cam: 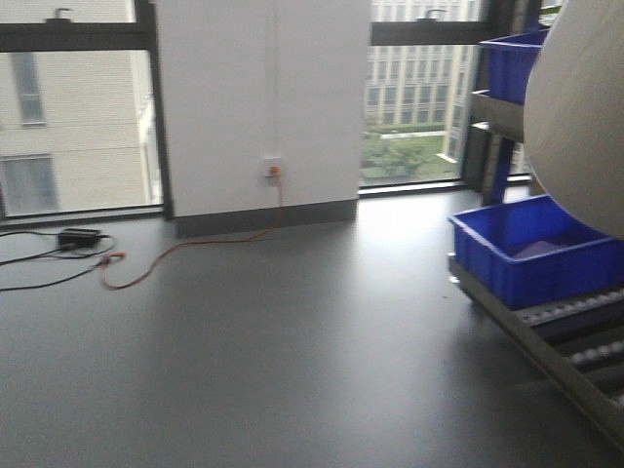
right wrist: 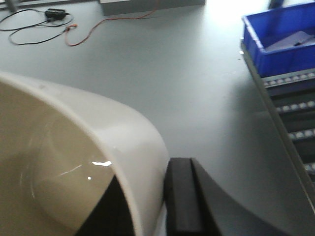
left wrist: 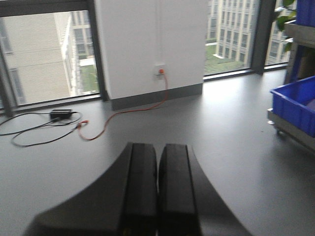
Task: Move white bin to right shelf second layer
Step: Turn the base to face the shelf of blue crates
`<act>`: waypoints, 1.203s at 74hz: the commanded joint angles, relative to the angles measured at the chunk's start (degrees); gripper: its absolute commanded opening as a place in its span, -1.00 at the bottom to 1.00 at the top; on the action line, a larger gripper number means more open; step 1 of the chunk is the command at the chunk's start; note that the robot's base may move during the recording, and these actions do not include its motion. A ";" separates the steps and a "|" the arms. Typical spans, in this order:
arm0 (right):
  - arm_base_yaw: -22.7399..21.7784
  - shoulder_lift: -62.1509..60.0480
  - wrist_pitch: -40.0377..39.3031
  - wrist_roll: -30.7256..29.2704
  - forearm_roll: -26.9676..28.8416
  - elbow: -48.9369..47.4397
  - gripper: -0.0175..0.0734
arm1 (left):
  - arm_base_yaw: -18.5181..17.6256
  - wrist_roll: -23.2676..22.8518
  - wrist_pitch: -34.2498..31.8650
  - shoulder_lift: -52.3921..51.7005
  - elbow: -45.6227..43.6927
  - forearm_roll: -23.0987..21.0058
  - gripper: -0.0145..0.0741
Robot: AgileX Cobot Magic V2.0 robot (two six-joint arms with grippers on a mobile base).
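Note:
The white bin [cam: 580,107] is held up in the air and fills the upper right of the front view. In the right wrist view its glossy cream wall [right wrist: 133,147] curves across the left. My right gripper [right wrist: 147,196] is shut on that wall, one finger inside the bin and the other finger [right wrist: 184,196] outside. The right shelf [cam: 546,331] stands at the right, with roller rails [right wrist: 295,105] on its low level and a steel bar [cam: 495,112] fronting a higher level. I cannot tell which level is the second layer. My left gripper [left wrist: 158,162] is shut on nothing, above the floor.
A blue crate [cam: 522,244] sits on the shelf's low level and another blue crate [cam: 512,58] on the higher one. An orange cable [cam: 175,249] and black cables with a power brick [cam: 80,237] lie on the grey floor by the windowed wall.

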 commanded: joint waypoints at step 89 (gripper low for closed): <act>-0.42 -0.08 -5.92 0.06 0.52 -1.78 -0.49 | -0.26 -0.18 -5.00 -0.80 2.11 0.00 -0.48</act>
